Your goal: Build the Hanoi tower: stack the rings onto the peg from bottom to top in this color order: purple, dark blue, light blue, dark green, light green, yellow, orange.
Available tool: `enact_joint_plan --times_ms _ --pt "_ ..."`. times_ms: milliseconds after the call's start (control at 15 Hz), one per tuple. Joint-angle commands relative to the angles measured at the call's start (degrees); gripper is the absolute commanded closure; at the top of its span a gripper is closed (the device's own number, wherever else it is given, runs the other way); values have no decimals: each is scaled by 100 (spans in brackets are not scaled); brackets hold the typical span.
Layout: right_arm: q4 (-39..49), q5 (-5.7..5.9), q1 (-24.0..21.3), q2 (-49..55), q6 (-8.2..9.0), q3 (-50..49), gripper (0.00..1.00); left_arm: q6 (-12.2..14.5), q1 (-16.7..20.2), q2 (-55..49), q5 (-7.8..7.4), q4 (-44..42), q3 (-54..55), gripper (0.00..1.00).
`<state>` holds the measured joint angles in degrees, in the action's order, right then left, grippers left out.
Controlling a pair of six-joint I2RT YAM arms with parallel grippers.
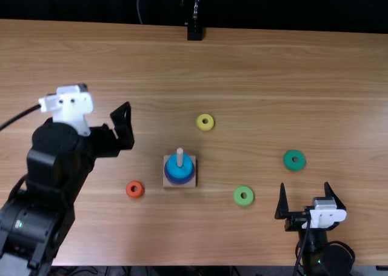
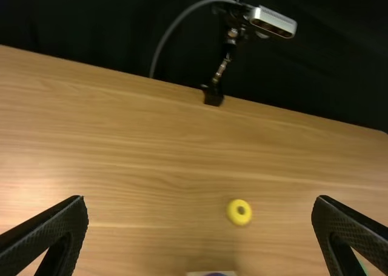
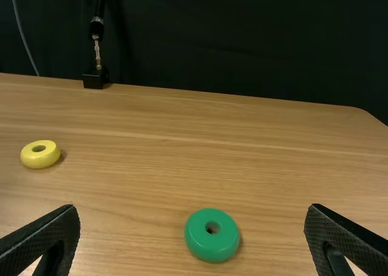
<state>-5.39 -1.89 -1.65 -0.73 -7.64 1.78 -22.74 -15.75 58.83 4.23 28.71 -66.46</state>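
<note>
In the top view, my left gripper (image 1: 125, 127) hangs left of the square peg base (image 1: 191, 182). On its upright peg (image 1: 179, 157), a light blue ring (image 1: 174, 169) lies over a purple-blue ring (image 1: 171, 178); whether another is between them I cannot tell. Loose rings lie flat: orange (image 1: 130, 190), yellow (image 1: 200, 124), light green (image 1: 239, 201), dark green (image 1: 290, 161). My right gripper (image 1: 305, 185) stands near the front edge, right of the light green ring. Both wrist views show open, empty fingers: left gripper (image 2: 200, 200), right gripper (image 3: 191, 209), with the dark green ring (image 3: 206, 249) beyond.
A camera stand (image 1: 194, 32) rises at the table's far edge. The light brown table (image 1: 273, 70) spreads around the rings, with a dark curtain behind it. Cables lie along the near edge.
</note>
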Motion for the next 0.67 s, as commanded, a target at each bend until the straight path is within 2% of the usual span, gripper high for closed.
enact_joint_plan --times_ms 0,67,133,267,467,600 --pt "-79 63 -11 73 -6 -90 0 871 239 -688 9 -160 634 0" --pt "-79 73 -20 73 -6 -90 0 1146 397 -1093 9 -224 1065 0" --pt "-79 63 -20 73 -17 -90 0 1230 590 -1444 9 -234 1504 0" --pt "-79 63 -11 73 -6 -81 0 1209 1030 -2253 9 -234 2629 0" --pt "-79 73 -11 73 -6 -90 0 1198 1135 -3606 -1 -424 4158 0" --pt "-79 63 -11 73 -6 -90 0 1177 1144 -4441 9 -1479 5160 0"
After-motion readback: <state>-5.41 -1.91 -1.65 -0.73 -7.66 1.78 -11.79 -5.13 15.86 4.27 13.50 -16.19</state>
